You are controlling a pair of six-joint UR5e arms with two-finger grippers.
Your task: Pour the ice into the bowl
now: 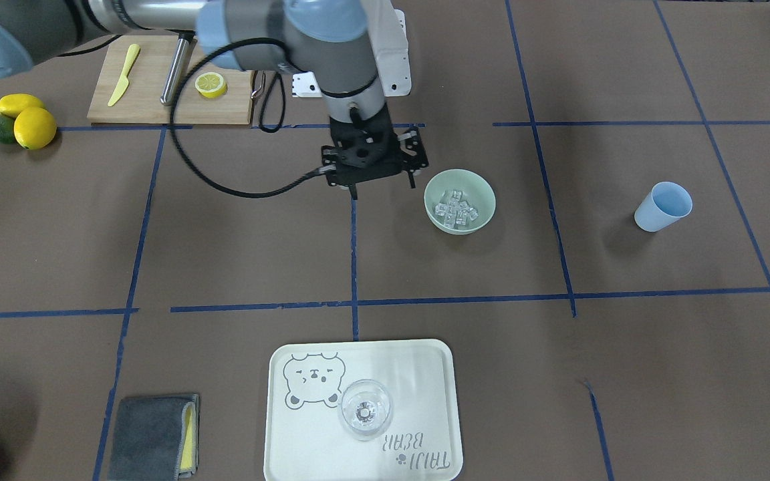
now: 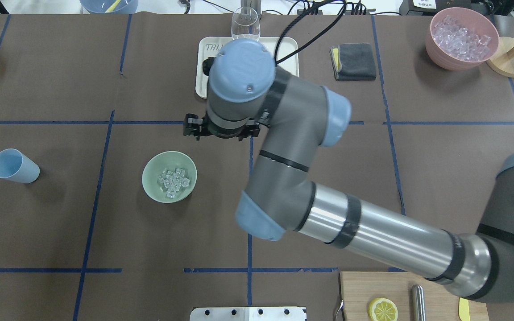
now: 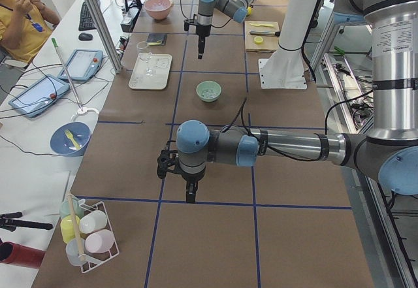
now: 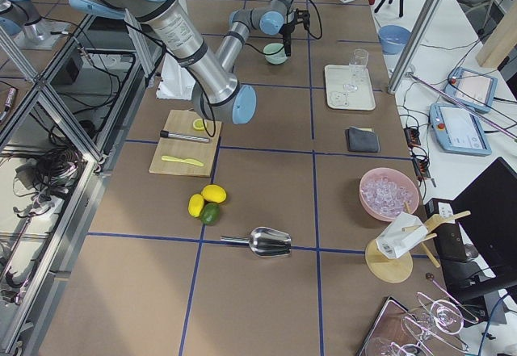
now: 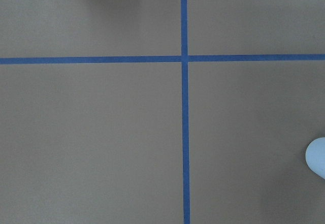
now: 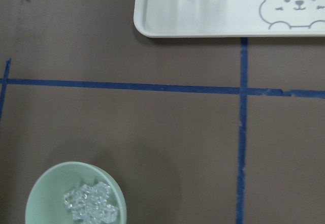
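Note:
The pale mint-green bowl point(image 1: 485, 207) stands upright on the brown table with a heap of clear ice cubes point(image 1: 455, 210) inside. It shows in the overhead view point(image 2: 152, 171) with the ice point(image 2: 173, 182), and in the right wrist view point(image 6: 45, 193). My right gripper point(image 1: 353, 194) hangs fingers-down above the table beside the bowl, apart from it. Its fingers are wide open and empty. My left gripper point(image 3: 189, 195) shows only in the exterior left view, high over the table near a blue tape cross. I cannot tell whether it is open or shut.
A light blue cup point(image 1: 659, 210) stands upright on the robot's left side, also at the left wrist view's edge point(image 5: 317, 158). A white tray point(image 1: 425, 374) holds a clear glass point(image 1: 365, 409). A grey cloth point(image 1: 151, 437), a cutting board point(image 1: 158, 100) and a pink container point(image 2: 460, 38) of ice stand around.

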